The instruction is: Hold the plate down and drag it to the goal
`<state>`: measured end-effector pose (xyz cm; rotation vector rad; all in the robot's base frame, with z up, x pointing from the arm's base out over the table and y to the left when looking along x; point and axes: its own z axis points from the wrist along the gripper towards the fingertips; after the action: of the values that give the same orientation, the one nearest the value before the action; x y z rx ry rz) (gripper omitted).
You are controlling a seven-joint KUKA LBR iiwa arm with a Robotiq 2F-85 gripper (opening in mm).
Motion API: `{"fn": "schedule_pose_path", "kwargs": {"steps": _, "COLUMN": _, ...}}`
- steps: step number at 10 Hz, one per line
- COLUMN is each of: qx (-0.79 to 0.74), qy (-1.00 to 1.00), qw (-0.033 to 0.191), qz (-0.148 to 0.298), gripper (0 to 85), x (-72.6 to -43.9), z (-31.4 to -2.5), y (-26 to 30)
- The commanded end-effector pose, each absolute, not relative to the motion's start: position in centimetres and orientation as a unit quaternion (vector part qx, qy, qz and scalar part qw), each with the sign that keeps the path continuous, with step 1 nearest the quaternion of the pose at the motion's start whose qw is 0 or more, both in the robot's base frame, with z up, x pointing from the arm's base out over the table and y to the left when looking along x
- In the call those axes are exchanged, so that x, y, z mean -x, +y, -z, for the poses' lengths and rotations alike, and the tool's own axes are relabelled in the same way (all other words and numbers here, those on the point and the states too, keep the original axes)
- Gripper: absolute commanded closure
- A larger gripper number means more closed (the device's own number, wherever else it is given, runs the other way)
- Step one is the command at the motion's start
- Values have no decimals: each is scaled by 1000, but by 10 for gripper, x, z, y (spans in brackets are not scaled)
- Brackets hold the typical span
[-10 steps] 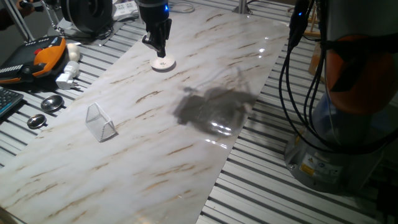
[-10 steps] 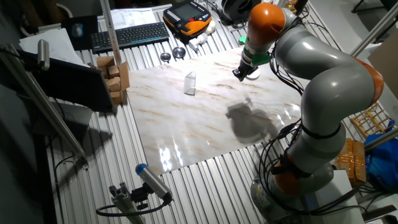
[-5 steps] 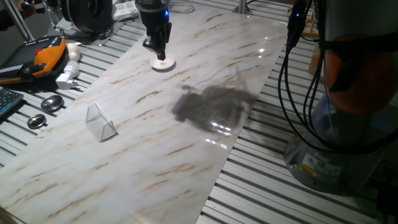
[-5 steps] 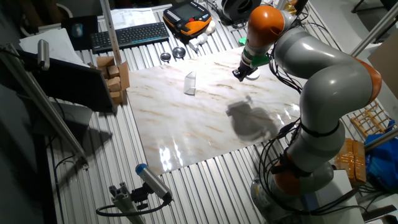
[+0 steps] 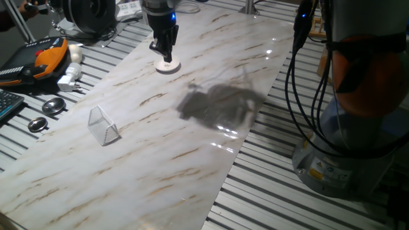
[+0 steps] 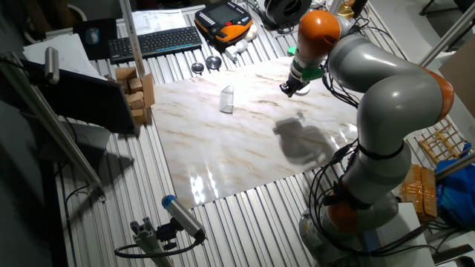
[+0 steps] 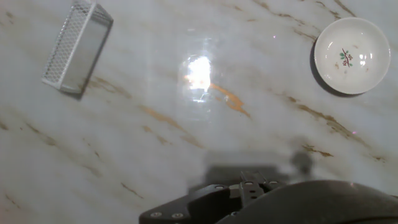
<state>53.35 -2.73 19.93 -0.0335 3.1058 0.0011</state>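
The plate [image 5: 168, 66] is a small white dish with a reddish mark, lying at the far end of the marble board. My gripper [image 5: 165, 56] hangs well above the board, and its fingers taper to one narrow tip with nothing between them. The tip does not touch the plate. The goal [image 5: 103, 126], a white mesh angled frame, stands toward the near left. In the hand view the plate [image 7: 352, 55] sits top right and the goal [image 7: 78, 46] top left. In the other fixed view my gripper [image 6: 286, 90] is right of the goal [image 6: 227, 99], and the plate is partly hidden.
Two grey metal discs [image 5: 53, 106] [image 5: 37, 124] lie on the slatted table left of the board. An orange pendant [image 5: 45, 57] and a white plug [image 5: 69, 80] lie beyond them. The arm's base [image 5: 358, 140] and cables stand at the right.
The hand has come down a little and shifted slightly right above the plate. The arm's shadow on the board moved with it. The plate and the goal have stayed put.
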Motion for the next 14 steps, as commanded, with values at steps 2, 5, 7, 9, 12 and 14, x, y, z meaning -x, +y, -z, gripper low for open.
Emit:
{"fn": "schedule_pose_path", "kwargs": {"steps": 2, "qx": 4, "qy": 1000, "qw": 19, "qz": 1, "gripper": 850, "x": -534, "z": -195, "y": -30}}
{"fn": "schedule_pose_path", "kwargs": {"steps": 5, "qx": -6, "qy": 1000, "qw": 22, "qz": 7, "gripper": 850, "x": -535, "z": -187, "y": -41}}
{"fn": "schedule_pose_path", "kwargs": {"steps": 7, "qx": -3, "qy": 1000, "qw": 22, "qz": 3, "gripper": 850, "x": -539, "z": -186, "y": -50}}
{"fn": "schedule_pose_path", "kwargs": {"steps": 9, "qx": -1, "qy": 1000, "qw": 21, "qz": 3, "gripper": 850, "x": -542, "z": -187, "y": -56}}
{"fn": "schedule_pose_path", "kwargs": {"steps": 12, "qx": -4, "qy": 1000, "qw": 23, "qz": 5, "gripper": 850, "x": -547, "z": -184, "y": -69}}
{"fn": "schedule_pose_path", "kwargs": {"steps": 14, "qx": -13, "qy": 1000, "qw": 27, "qz": 6, "gripper": 850, "x": -549, "z": -181, "y": -71}}
